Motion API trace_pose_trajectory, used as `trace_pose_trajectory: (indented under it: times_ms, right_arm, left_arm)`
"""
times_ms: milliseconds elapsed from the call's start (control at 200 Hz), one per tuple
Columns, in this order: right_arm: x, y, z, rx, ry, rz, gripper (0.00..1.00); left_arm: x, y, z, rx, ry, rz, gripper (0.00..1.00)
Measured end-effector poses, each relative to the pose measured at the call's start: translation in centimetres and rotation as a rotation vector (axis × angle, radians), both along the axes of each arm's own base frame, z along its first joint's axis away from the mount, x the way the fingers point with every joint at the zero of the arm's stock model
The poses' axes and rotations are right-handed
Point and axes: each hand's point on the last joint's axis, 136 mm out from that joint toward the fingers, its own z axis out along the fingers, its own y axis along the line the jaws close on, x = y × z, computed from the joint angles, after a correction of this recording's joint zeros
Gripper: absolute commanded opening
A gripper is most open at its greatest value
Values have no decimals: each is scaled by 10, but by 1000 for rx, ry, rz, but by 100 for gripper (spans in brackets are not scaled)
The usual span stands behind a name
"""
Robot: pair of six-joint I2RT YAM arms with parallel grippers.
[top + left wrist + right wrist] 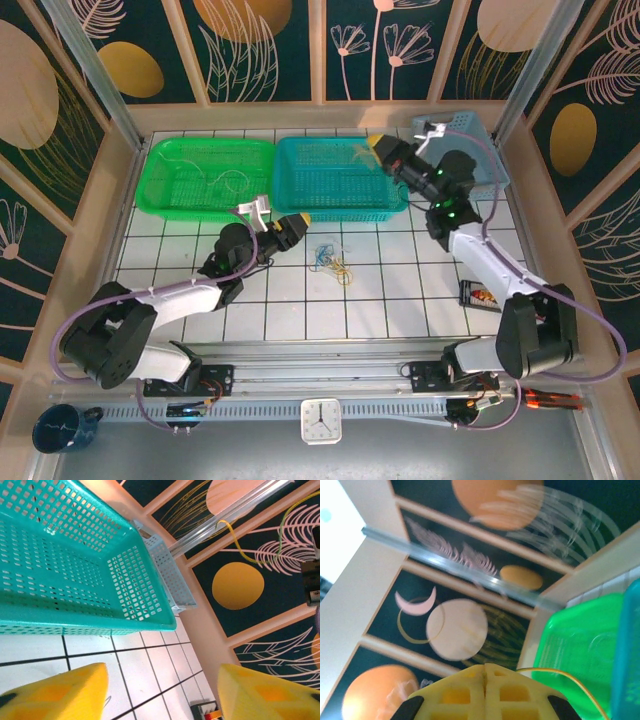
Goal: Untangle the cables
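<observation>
**Tangle at mid-surface, one strand lifted**

The cables [331, 258], blue and yellowish loops, lie knotted near the middle of the tiled surface [400, 300], just in front of the teal basket [340, 212]. The right gripper [377, 147] hangs over that basket with its jaws pressed shut, apparently pinching a yellow cable [570, 677] that arcs off to one side. The left gripper [297, 222] hovers just left of the knot, jaws wide apart and empty. A pale strand [228, 183] lies in the green basket [160, 205].

For the next pull, the left arm would do best to take a single outlying loop rather than the knot's centre, then draw it out slowly so the others do not drag along.

How the strands cross inside the clump is too fine to read. The yellow cable's far end runs out of the wrist picture, so I cannot tell whether it is fully free.
</observation>
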Motion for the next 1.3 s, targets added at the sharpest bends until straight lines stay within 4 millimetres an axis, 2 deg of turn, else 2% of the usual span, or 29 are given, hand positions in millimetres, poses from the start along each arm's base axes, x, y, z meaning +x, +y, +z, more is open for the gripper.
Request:
trace_pose_trajectory:
  times_ms: [185, 320, 400, 565, 711, 871, 1046, 1176, 1301]
  right_arm:
    - [38, -78, 1, -102, 15, -258, 0]
    - [59, -137, -14, -177, 61, -445, 0]
    - [75, -166, -30, -219, 101, -531, 0]
    - [112, -205, -93, -309, 251, -611, 0]
    - [141, -221, -152, -377, 383, -621, 0]
    - [162, -228, -209, -439, 503, -605, 0]
    - [165, -232, -268, -494, 635, -584, 0]
    - [159, -230, -292, -516, 696, -564, 0]
    - [157, -227, -295, -526, 703, -553, 0]
  left_arm:
    - [-3, 5, 8, 21, -30, 10, 98]
    - [-2, 7, 6, 48, -25, 19, 99]
    - [-1, 7, 4, 59, -17, 23, 99]
    - [1, 6, 5, 68, -6, 23, 99]
    - [3, 4, 11, 64, -12, 23, 99]
    - [6, 2, 19, 61, -20, 22, 99]
    - [8, 0, 29, 53, -38, 20, 99]
    - [9, -1, 31, 50, -43, 20, 99]
    - [9, -1, 31, 50, -43, 20, 99]
